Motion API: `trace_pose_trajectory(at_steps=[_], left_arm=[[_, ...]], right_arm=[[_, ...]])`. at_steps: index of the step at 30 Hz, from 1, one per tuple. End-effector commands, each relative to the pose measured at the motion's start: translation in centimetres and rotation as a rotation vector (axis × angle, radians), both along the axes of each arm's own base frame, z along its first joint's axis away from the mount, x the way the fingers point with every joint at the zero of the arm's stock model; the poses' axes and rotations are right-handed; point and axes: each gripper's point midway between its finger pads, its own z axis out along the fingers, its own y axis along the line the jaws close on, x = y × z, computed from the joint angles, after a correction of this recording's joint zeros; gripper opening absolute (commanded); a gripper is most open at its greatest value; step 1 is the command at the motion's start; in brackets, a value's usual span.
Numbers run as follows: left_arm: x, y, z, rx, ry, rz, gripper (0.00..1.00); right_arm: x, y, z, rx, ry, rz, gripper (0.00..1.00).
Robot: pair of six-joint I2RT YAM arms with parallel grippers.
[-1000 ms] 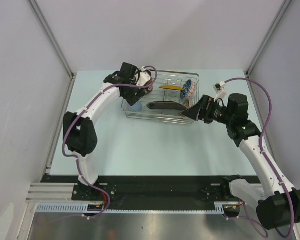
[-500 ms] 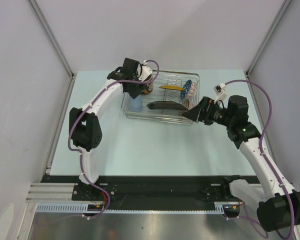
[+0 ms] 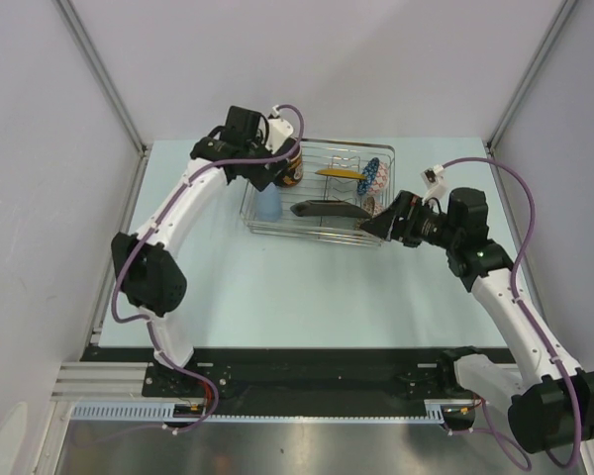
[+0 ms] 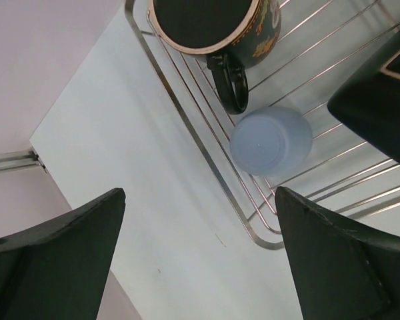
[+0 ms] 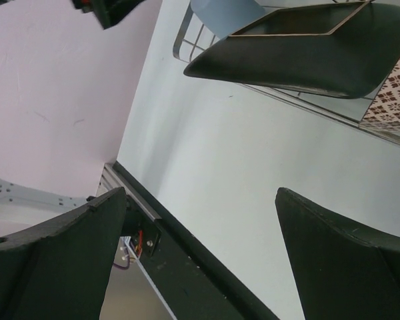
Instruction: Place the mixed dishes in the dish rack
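Note:
The dish rack (image 3: 315,236) stands at the table's far middle. In it are the dark mug (image 3: 293,164) at the far left corner, the light-blue cup (image 3: 267,206) upside down in front of it, the yellow plate (image 3: 339,173) and the blue-patterned bowl (image 3: 373,173) on edge, the dark square plate (image 3: 329,210), and the pinkish bowl (image 3: 374,204). My left gripper (image 3: 269,176) hangs open above the rack's left end; below it show the mug (image 4: 213,27) and the cup (image 4: 271,140). My right gripper (image 3: 376,226) is open at the rack's near right corner, beside the square plate (image 5: 300,47).
The rack's left rim (image 4: 187,127) lies just below my left gripper (image 4: 200,260). Past my right gripper (image 5: 200,260) show bare table and the black base rail (image 5: 187,267). Grey walls close in on both sides and at the back.
My left arm has pulled up and to the left, away from the mug, which now stands uncovered in the rack. The right arm has hardly moved.

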Motion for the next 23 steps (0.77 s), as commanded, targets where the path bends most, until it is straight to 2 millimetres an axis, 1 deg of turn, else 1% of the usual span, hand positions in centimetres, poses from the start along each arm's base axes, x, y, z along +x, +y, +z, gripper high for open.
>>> trace_pose_trajectory(at_steps=[1,2,3,4,5,6,7,8,9,10,11,12,13,14,15,16,18,19,23], left_arm=[[-2.2,-0.6,6.3,-0.160,-0.084,-0.003,1.00],[-2.9,-1.1,7.4,-0.202,-0.089,-0.029,1.00],[-3.5,-1.5,7.9,-0.235,-0.082,-0.046,1.00],[-4.1,-1.7,8.2,-0.279,-0.071,-0.045,1.00],[-5.4,-1.9,8.8,-0.325,-0.067,-0.069,1.00],[-6.1,-2.0,9.0,-0.358,-0.066,-0.073,1.00],[-6.0,-1.6,9.6,-0.413,-0.088,-0.047,1.00],[-6.7,-1.1,8.2,-0.435,-0.057,-0.031,1.00],[-7.9,-0.9,9.4,-0.487,-0.078,-0.047,1.00],[-7.8,0.2,9.7,-0.523,-0.100,-0.014,1.00],[-8.5,0.7,7.7,-0.527,-0.063,0.004,1.00],[-9.3,1.4,8.4,-0.549,-0.086,0.004,1.00],[-9.5,1.8,8.2,-0.553,-0.097,0.008,1.00],[-10.1,2.1,6.5,-0.542,-0.068,0.021,1.00],[-10.5,2.4,6.4,-0.535,-0.071,0.029,1.00],[-11.1,2.6,5.2,-0.531,-0.043,0.041,1.00],[-11.6,2.7,4.7,-0.530,-0.043,0.044,1.00],[-11.9,2.9,4.0,-0.525,-0.036,0.051,1.00],[-12.2,3.4,3.2,-0.498,-0.042,0.059,1.00]], right_arm=[[1.1,-0.5,-0.1,-0.042,-0.046,-0.033,1.00],[1.4,-1.1,-0.9,-0.084,-0.026,-0.068,1.00],[1.8,-1.6,-0.4,-0.145,-0.068,-0.075,1.00],[2.4,-2.3,-0.9,-0.208,-0.070,-0.116,1.00],[2.0,-2.4,-1.3,-0.249,-0.061,-0.110,0.99],[2.1,-2.7,-1.1,-0.281,-0.083,-0.118,1.00],[2.3,-3.2,-0.2,-0.296,-0.110,-0.152,1.00],[2.2,-3.3,0.0,-0.299,-0.120,-0.154,0.99],[2.2,-3.4,0.3,-0.302,-0.138,-0.154,1.00],[2.3,-3.5,0.6,-0.309,-0.149,-0.156,1.00],[2.2,-3.5,0.7,-0.312,-0.153,-0.153,1.00],[2.2,-3.5,0.6,-0.319,-0.153,-0.151,1.00],[2.2,-3.5,0.7,-0.320,-0.152,-0.149,1.00],[2.2,-3.4,0.3,-0.324,-0.138,-0.141,1.00],[2.2,-3.2,0.2,-0.323,-0.133,-0.134,1.00],[2.2,-3.1,0.1,-0.323,-0.132,-0.127,0.99],[2.2,-3.0,0.0,-0.332,-0.136,-0.125,1.00],[2.3,-3.1,0.0,-0.340,-0.143,-0.127,1.00],[2.6,-3.2,0.3,-0.357,-0.173,-0.133,1.00]])
